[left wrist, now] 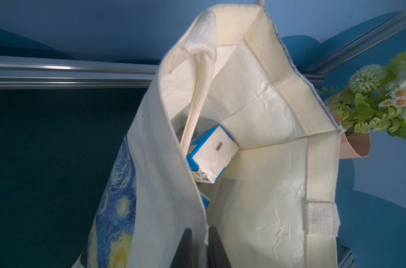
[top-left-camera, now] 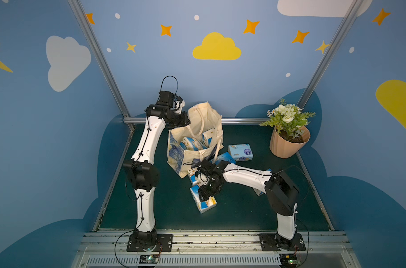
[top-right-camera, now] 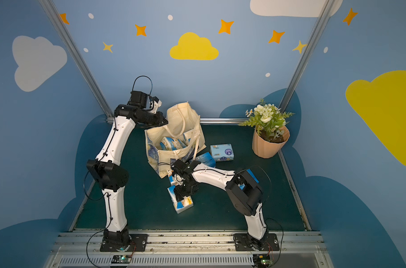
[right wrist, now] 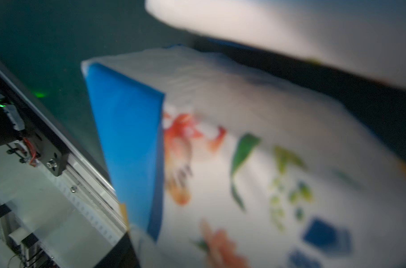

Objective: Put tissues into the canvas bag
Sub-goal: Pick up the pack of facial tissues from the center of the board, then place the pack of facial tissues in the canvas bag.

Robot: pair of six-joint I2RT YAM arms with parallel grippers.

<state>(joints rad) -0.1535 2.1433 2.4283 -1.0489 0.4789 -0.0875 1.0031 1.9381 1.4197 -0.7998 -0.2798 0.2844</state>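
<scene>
The canvas bag point(top-left-camera: 174, 150) point(top-right-camera: 153, 150) stands open at the back left of the mat, swirl print facing outward. My left gripper point(left wrist: 201, 246) point(top-left-camera: 187, 121) is shut on its rim and holds the mouth up. Inside the bag point(left wrist: 267, 162) lie blue-and-white tissue packs point(left wrist: 211, 153) point(top-left-camera: 190, 142). My right gripper point(top-left-camera: 204, 196) point(top-right-camera: 181, 196) is down on a tissue pack point(top-left-camera: 207, 205) point(right wrist: 243, 162) lying in front of the bag. That pack fills the blurred right wrist view and hides the jaws. More packs lie right of the bag, a pale one point(top-left-camera: 240, 152) and a blue one point(top-left-camera: 224, 157).
A beige flowerpot with white flowers point(top-left-camera: 288, 146) point(top-right-camera: 269, 146) stands at the back right corner. One bag handle point(top-left-camera: 217, 148) hangs over the front rim. Another pack point(top-right-camera: 252, 175) shows behind my right arm's elbow. Metal rails edge the mat.
</scene>
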